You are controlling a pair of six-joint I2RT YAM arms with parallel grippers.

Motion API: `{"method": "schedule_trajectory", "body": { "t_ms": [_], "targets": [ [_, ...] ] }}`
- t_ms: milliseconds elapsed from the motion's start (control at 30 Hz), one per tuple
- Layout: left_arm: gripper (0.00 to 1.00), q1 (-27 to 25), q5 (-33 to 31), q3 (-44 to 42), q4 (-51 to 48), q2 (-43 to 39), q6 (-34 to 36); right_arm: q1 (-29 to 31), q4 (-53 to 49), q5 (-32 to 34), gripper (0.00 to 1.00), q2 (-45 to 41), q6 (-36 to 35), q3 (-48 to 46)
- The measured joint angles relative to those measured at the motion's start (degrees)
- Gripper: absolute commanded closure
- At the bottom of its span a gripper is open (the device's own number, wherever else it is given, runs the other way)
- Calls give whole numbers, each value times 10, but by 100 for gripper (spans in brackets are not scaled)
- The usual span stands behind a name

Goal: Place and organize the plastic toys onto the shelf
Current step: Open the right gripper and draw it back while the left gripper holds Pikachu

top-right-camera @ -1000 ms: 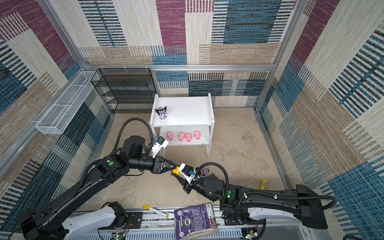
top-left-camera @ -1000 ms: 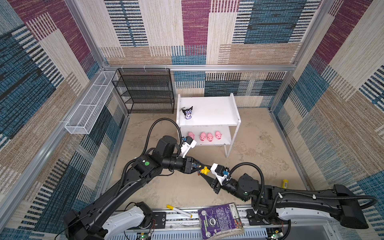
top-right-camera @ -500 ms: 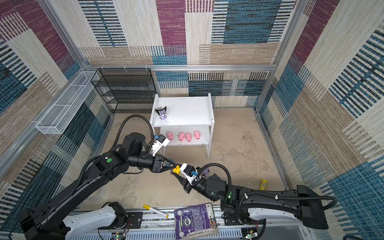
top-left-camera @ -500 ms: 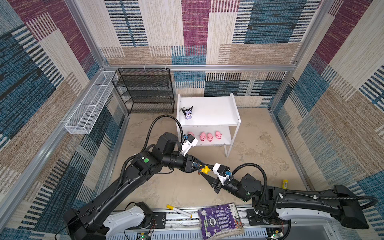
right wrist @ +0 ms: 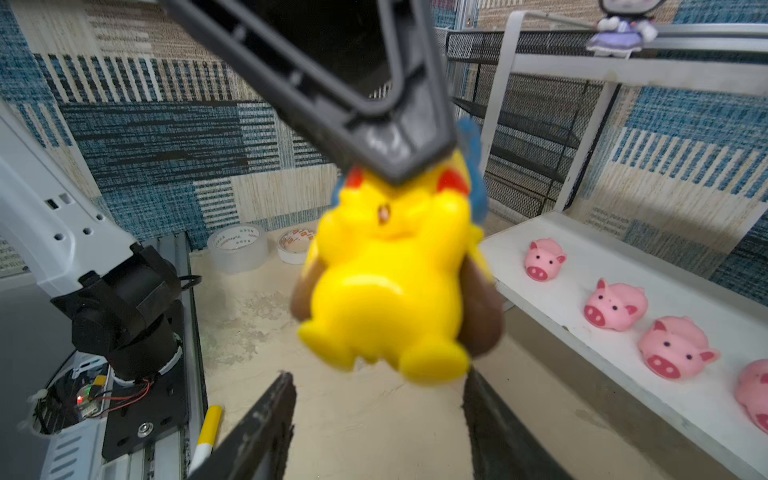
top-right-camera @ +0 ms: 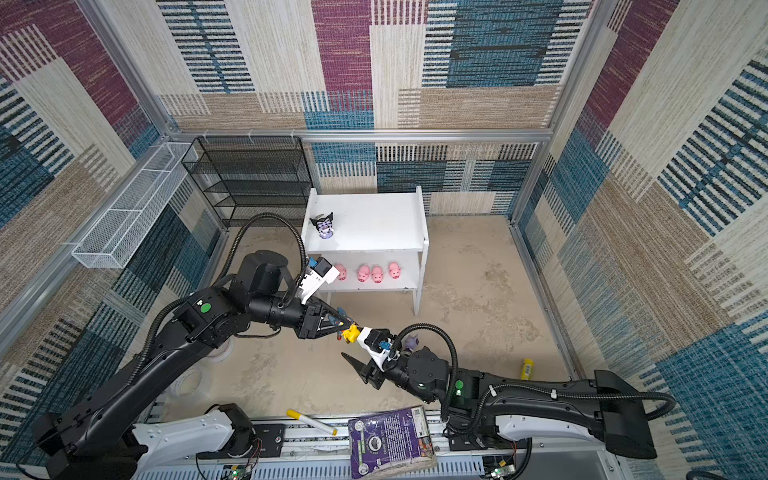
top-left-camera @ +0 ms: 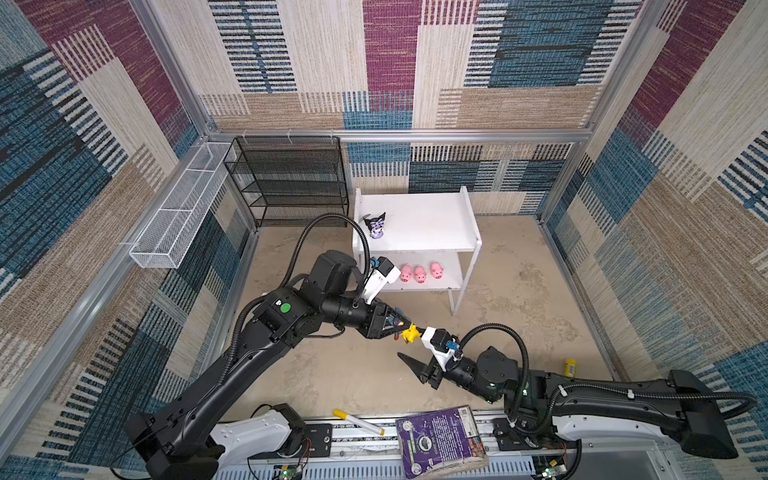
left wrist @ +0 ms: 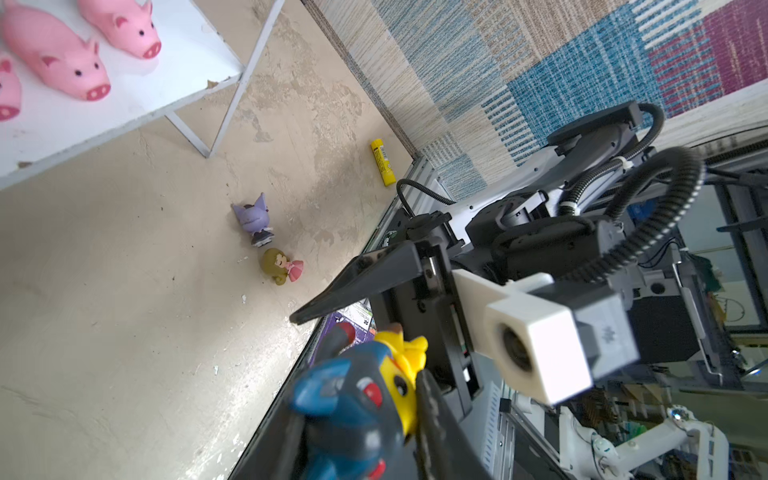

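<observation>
My left gripper point(top-left-camera: 402, 328) point(left wrist: 374, 374) is shut on the yellow blue-hooded toy point(top-left-camera: 411, 333) point(right wrist: 386, 286), held by its head above the floor. My right gripper point(top-left-camera: 417, 351) point(right wrist: 378, 376) faces it, open, fingers spread just past the toy's feet. The white shelf point(top-left-camera: 424, 232) point(top-right-camera: 374, 224) carries the black-purple eared toy point(top-left-camera: 376, 226) on its top board and several pink pigs point(top-right-camera: 363, 273) on its lower board. The lilac eared toy point(left wrist: 253, 216) and the blonde girl point(left wrist: 280, 266) lie on the floor near my right arm.
A black wire rack point(top-left-camera: 291, 183) and a long white wire basket point(top-left-camera: 178, 216) stand at the back left. A yellow-capped marker point(top-left-camera: 357, 422) and a purple book point(top-left-camera: 440, 440) lie on the front rail. A yellow tube point(top-left-camera: 570, 366) lies right; tape rolls point(right wrist: 237, 249) left.
My right gripper has opened and let go of the yellow toy. The toy stays in my left gripper, which has risen a little.
</observation>
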Motion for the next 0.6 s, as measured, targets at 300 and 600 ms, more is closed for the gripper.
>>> {"method": "schedule_trajectory", "body": {
  "t_ms": [300,600],
  "targets": [
    [88,-12,-43,164,-122,74,113,0,-55,0,15,-86,25,-17],
    [90,-92,-158,211,-201,95,209,0,-79,-26,9,-127,25,4]
  ]
}}
